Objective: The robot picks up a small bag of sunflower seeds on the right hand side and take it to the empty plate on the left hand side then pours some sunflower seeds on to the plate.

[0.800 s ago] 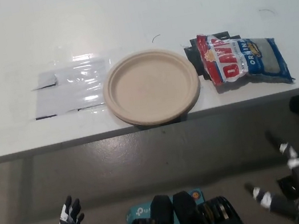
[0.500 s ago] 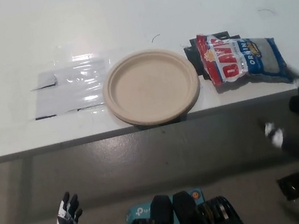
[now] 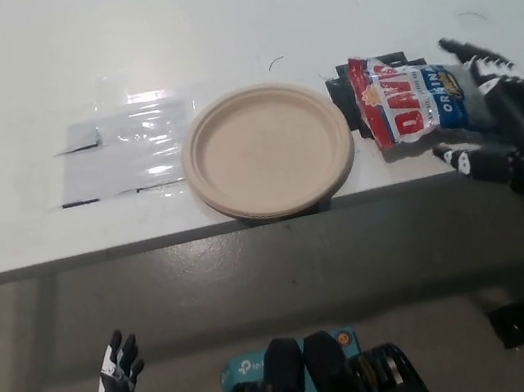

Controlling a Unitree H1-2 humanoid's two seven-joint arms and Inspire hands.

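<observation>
Fingers [image 3: 465, 53] of right hand [image 3: 509, 127] spread, seemingly touching seed bag [image 3: 409, 109].

A round beige paper plate [image 3: 267, 149] sits at the white table's [image 3: 213, 32] front edge. Right of it lies a red-and-blue sunflower seed bag [image 3: 414, 105], where the black right hand [image 3: 509, 127] spreads its fingers over its right end. The white left hand [image 3: 118, 384] hangs low.

A white table [image 3: 37, 73] fills the upper part of the view, with a glossy clear sheet [image 3: 121, 156] catching a glare on its top near the front edge, and below that edge lies a dull grey-brown floor [image 3: 256, 278].
</observation>
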